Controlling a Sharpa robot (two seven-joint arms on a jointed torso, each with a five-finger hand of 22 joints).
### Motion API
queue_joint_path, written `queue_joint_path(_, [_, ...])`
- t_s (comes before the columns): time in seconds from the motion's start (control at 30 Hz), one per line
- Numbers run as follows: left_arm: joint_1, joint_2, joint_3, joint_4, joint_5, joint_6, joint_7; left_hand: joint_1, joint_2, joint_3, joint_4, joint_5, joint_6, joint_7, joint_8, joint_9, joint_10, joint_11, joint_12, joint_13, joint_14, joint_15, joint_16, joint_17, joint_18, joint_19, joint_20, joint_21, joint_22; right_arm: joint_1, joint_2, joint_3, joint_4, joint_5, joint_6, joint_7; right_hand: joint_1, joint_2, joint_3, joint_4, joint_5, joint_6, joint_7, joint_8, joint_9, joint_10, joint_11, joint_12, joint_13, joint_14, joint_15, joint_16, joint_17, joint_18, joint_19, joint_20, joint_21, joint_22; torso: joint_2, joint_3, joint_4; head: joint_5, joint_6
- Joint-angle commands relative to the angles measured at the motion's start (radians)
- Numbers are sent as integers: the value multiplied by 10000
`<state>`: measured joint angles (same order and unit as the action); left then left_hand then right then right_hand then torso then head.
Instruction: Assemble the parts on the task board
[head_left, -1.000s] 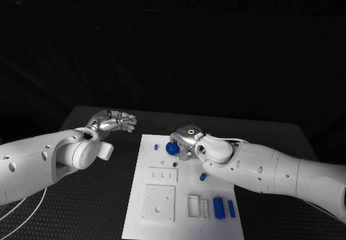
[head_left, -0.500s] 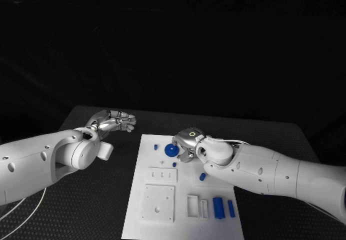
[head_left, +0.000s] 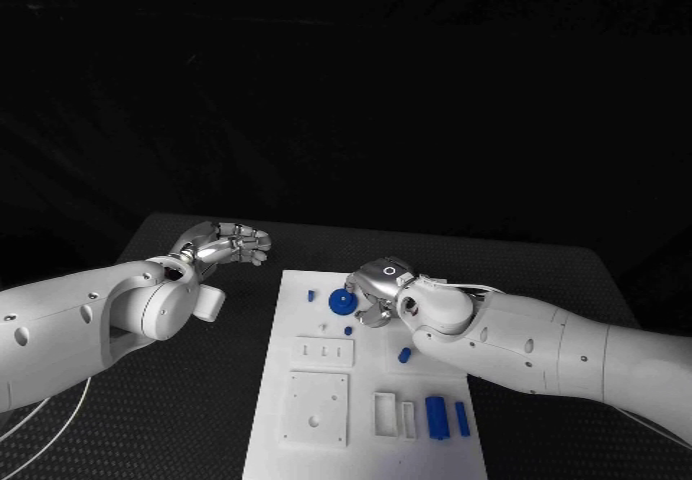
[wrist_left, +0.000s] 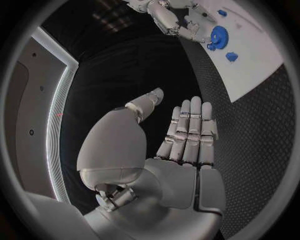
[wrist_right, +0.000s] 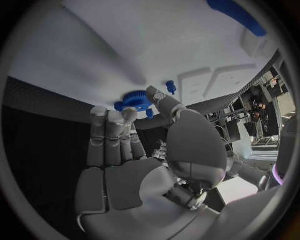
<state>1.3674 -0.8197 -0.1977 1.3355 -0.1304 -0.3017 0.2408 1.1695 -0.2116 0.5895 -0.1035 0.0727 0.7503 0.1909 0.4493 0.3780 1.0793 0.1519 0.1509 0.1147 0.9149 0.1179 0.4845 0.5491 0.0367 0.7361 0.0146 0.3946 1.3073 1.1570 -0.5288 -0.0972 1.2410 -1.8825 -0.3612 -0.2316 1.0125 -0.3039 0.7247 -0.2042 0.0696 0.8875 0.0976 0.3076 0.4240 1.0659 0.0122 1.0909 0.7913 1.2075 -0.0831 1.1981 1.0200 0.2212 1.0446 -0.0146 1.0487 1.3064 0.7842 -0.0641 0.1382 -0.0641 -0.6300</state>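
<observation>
In the right wrist view, fingertips touch the blue gear.

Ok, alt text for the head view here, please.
The right hand touches a blue gear near the far end of the white task board. The left hand hangs over the black table, holding nothing; more blue parts lie nearer.

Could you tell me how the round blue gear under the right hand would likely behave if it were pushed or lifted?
The blue gear looks like moulded plastic, so probably stiff and light. Lying flat on the task board, it should slide rather than roll. Its toothed rim probably gives the right hand decent grip.
</observation>
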Motion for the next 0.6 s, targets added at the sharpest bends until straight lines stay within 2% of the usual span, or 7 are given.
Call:
queue_joint_path(0.03, [12,7,11,-30,-41,43,130,-92,-1,49,6,-46,-73,-7,-53,17,-80,22,-61,-1,-4,-11,-3,17,162,-69,18,18,190,54,-148,109,224,1053,-1221,658,35,34,-10,-60,2,701,319,11,-12,-1034,74,57,15,-40,-20,-34,-5,406,40,3,-17,-6,-7,6,-19,-21,48])
queue_joint_path(0.2, [13,3,13,-113,-42,50,153,-89,-5,49,3,-47,-70,-10,-51,19,-78,20,-60,0,-4,-11,-3,17,163,-70,17,18,190,245,-509,413,579,1742,-1290,1002,-60,41,-116,-108,96,687,326,9,-19,-1039,82,60,8,-40,-13,-43,-8,406,54,0,-19,-11,-3,22,-39,-44,152])
queue_joint_path(0.27, [13,-2,13,-153,-47,67,156,-88,-6,49,3,-47,-68,-11,-50,20,-77,19,-59,1,-4,-12,-3,17,163,-71,17,17,190,328,-667,576,653,2139,-1185,1119,-92,46,-173,-125,202,674,329,5,-25,-1036,86,67,6,-33,-11,-42,-8,406,71,-5,-17,-14,-3,32,-58,-50,184])
queue_joint_path(0.37, [12,41,12,-272,-50,84,169,-85,-7,50,1,-47,-66,-13,-48,21,-73,17,-57,2,-3,-12,-3,18,163,-72,17,17,190,412,-1006,726,763,2613,-862,1278,-124,57,-247,-124,341,672,332,7,-32,-1040,89,73,3,-30,-7,-47,-10,406,83,-8,-19,-18,-10,39,-73,-63,220])
queue_joint_path(0.4, [12,32,10,-292,-50,89,169,-85,-7,50,1,-48,-65,-13,-48,21,-72,16,-56,2,-3,-12,-3,18,163,-73,17,17,190,444,-1122,780,779,2680,-715,1326,-132,59,-269,-124,371,672,333,8,-33,-1043,89,73,2,-31,-6,-50,-10,406,84,-8,-21,-18,-12,38,-60,-77,245])
queue_joint_path(0.47, [10,41,9,-349,-51,130,175,-84,-6,51,0,-48,-64,-14,-47,22,-70,15,-55,3,-3,-12,-3,18,163,-73,17,17,190,518,-1329,818,782,3037,-479,1513,-124,73,-307,-120,487,664,336,5,-41,-1056,93,74,-1,-38,-4,-58,-13,406,84,-8,-29,-22,-21,47,-77,-87,263])
queue_joint_path(0.6, [7,95,6,-489,-51,276,293,-80,15,55,1,-49,-40,-18,-33,31,-34,2,-35,13,-2,-12,-2,21,161,-81,18,15,190,665,-1876,841,640,4004,372,2175,-47,118,-328,-114,682,675,336,14,-46,-1087,95,76,-1,-59,-1,-71,-13,406,70,-6,-41,-23,-53,88,-177,-87,299])
